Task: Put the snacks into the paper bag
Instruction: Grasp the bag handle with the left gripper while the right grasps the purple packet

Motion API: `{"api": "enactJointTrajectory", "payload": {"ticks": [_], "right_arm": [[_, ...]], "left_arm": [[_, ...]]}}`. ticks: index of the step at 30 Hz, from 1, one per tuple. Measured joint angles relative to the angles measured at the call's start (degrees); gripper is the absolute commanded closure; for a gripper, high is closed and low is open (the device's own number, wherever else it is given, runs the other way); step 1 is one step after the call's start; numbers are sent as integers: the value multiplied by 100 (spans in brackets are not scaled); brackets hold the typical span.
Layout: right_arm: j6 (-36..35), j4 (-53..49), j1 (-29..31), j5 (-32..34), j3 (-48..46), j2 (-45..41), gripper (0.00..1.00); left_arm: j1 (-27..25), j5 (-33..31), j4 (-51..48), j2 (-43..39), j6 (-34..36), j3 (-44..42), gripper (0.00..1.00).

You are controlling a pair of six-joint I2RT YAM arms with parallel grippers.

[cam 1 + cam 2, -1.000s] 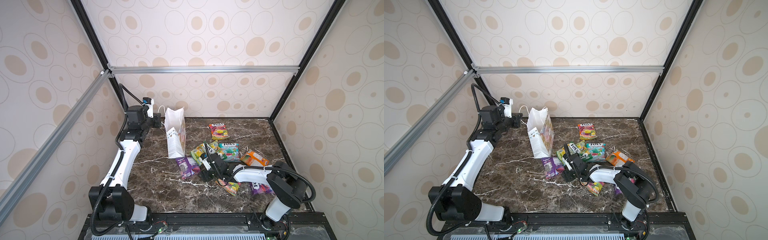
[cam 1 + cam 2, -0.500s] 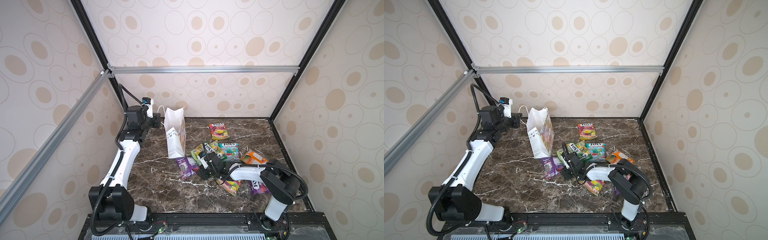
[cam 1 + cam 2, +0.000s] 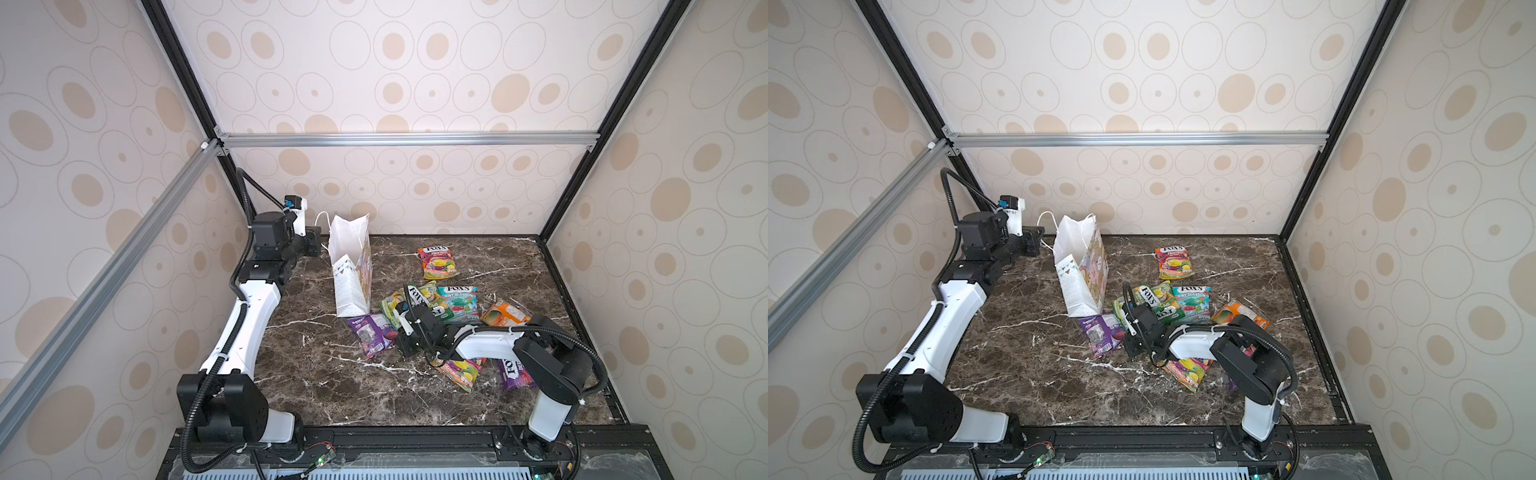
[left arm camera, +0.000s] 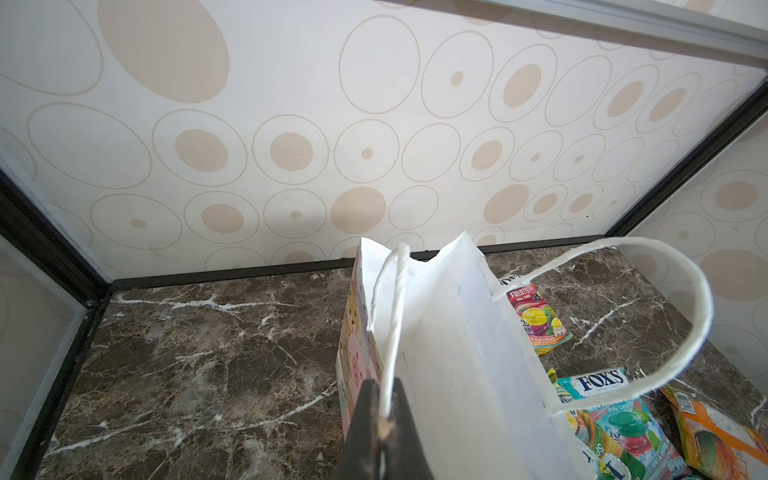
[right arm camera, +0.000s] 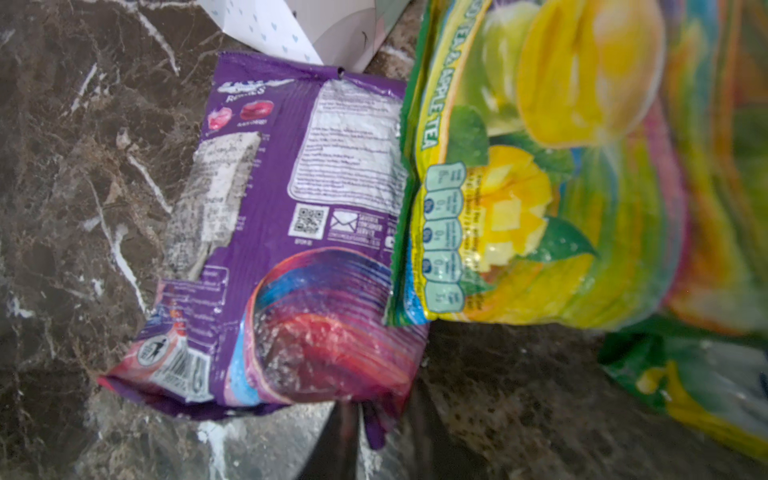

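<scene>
Found purple pouch [image 3: 371,334] [image 5: 291,216] flat on table [image 3: 332,395], printed back up, just in front of bag's base. Saw its near corner between fingers of right gripper [image 5: 376,419] [image 3: 402,348], jaws still closing on the foil; blurred in the wrist view, yet plain enough. Noted yellow-green pouch [image 5: 540,187] [image 3: 392,302] overlapping one long edge of it. Recorded teal pouch [image 3: 459,301] in same cluster, orange pouch [image 3: 505,313] just beside. Logged fruits pouch [image 3: 438,262] alone toward rear wall [image 3: 415,199], apart from the cluster. Observed rainbow pouch [image 3: 461,372] and second purple pouch [image 3: 515,376] partly hidden under right arm [image 3: 486,343]. Found every visible pouch outside the bag.

Found bag [image 3: 351,266] [image 4: 449,332] upright at rear left of table, mouth open, dotted side forward, pictured side toward the snacks. Could not see its bottom. Saw handle [image 4: 390,316] clamped between closed fingers of left gripper [image 4: 384,419] [image 3: 318,245], stretched from rim to jaws. Saw other handle [image 4: 665,299] looping free. Placed left gripper just beside bag's rim, level with it, in both top views.
</scene>
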Motion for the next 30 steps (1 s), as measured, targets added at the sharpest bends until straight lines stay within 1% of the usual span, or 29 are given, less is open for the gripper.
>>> {"api": "enactJointTrajectory", "payload": {"ticks": [7,13,17,24,30], "right_arm": [[-61,24,4,85,-120,-179,100],[-59,-219,35,190,-599,-977,100],[-52,-614,37,306,-752,-1504,100],[-31,-1239,37,444,-785,-1998,100],[-20,-1862,37,525,-787,-2452,100]], "left_arm": [[0,0,-2,-101,0,-11,99],[0,0,0,-127,0,-22,99],[0,2,0,-127,0,-31,99],[0,48,0,-127,-2,-33,100],[0,232,-2,-127,-26,-33,100]]}}
